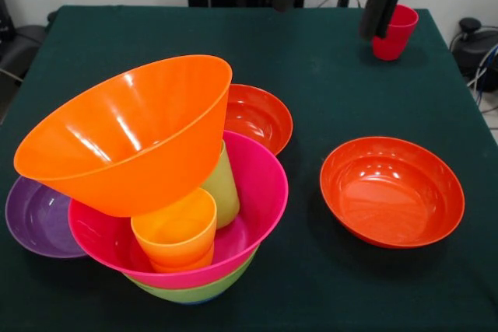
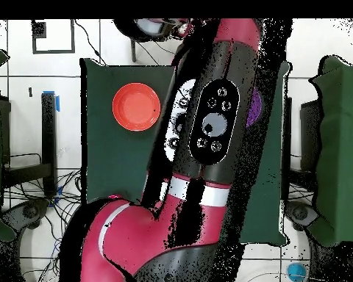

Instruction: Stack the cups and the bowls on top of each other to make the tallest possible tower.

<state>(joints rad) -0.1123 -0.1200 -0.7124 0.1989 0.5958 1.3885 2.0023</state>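
on the dark green table (image 1: 327, 60), near the front left, a nested pile: lime-green bowl (image 1: 194, 291) lowest, magenta bowl (image 1: 261, 192) seated in it. inside the magenta bowl, a yellow-orange cup (image 1: 175, 231) upright toward the front and a lime green cup (image 1: 223, 184) just behind it. tilted across the top, a large deep orange bowl (image 1: 132, 134), mouth turned up and to the left, resting against the cups and the magenta rim. half hidden at the pile's left, touching or nearly touching it, a purple bowl (image 1: 35, 219) flat on the cloth. just behind the pile, a shallow red-orange bowl (image 1: 261, 114), partly covered by the orange one. well apart to the right, a second red-orange bowl (image 1: 391, 190), upright and empty, also seen from overhead (image 2: 136, 107). at the far right corner, a red cup (image 1: 395, 33) standing upright, with the gripper (image 1: 376, 13) high above the table, one dark finger only overlapping the cup in the front view. the gripper is spread wide. overhead, mostly the red and black arm (image 2: 216, 110) covering the table's middle.
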